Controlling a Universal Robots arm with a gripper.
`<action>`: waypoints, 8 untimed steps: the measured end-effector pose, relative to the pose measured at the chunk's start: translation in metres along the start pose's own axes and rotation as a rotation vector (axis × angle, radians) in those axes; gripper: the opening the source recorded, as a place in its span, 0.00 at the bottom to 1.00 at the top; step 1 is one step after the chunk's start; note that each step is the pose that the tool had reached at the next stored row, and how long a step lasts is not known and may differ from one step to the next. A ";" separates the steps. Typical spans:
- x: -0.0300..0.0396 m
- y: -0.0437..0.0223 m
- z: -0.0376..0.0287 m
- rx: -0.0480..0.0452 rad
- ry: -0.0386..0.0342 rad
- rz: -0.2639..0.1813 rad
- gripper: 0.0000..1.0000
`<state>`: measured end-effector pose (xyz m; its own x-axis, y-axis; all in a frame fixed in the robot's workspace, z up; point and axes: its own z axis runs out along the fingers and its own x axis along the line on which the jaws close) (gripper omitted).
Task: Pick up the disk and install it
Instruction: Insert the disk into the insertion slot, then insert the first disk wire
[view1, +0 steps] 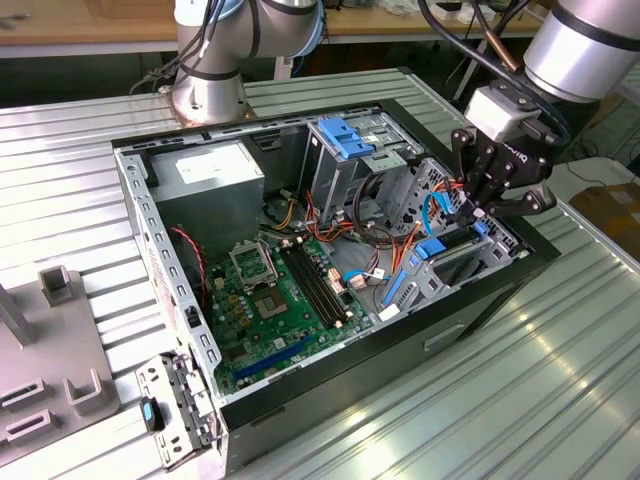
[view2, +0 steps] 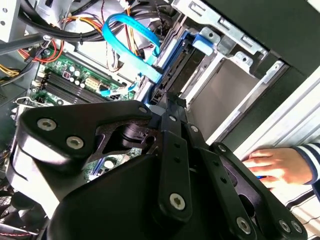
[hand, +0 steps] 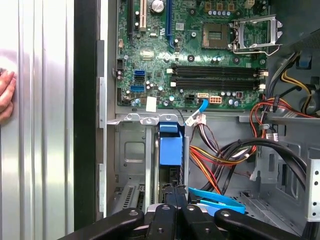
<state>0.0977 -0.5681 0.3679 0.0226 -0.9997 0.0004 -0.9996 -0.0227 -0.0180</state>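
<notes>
The disk (hand: 171, 159) stands on edge in the metal bay (hand: 131, 150) just beside the motherboard (hand: 200, 50), its blue carrier showing at the exposed end. The hand (hand: 173, 192) is clenched, with its tips drawn together right at that end. I cannot tell whether they nip a lip of the carrier or only bear on it. A blue data cable (hand: 217, 201) runs from the motherboard to just beside the hand. A person's hand (view2: 276, 167) rests on the bench (view1: 560, 390), well apart from the motherboard.

I judge the disk to be rigid and dense, with slick metal faces. It is probably sensitive to knocks, and its connector end is fragile. The plastic rails likely flex, so the safest hold is across the two flat faces or the long edges.
</notes>
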 end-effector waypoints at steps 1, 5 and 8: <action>0.0000 0.0000 0.0000 0.0000 0.0000 0.000 0.11; -0.0001 0.0008 0.0000 0.0001 -0.0001 -0.001 0.11; -0.0001 0.0009 0.0000 0.0001 0.0000 -0.001 0.11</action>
<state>0.0969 -0.5680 0.3679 0.0236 -0.9997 0.0004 -0.9996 -0.0236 -0.0180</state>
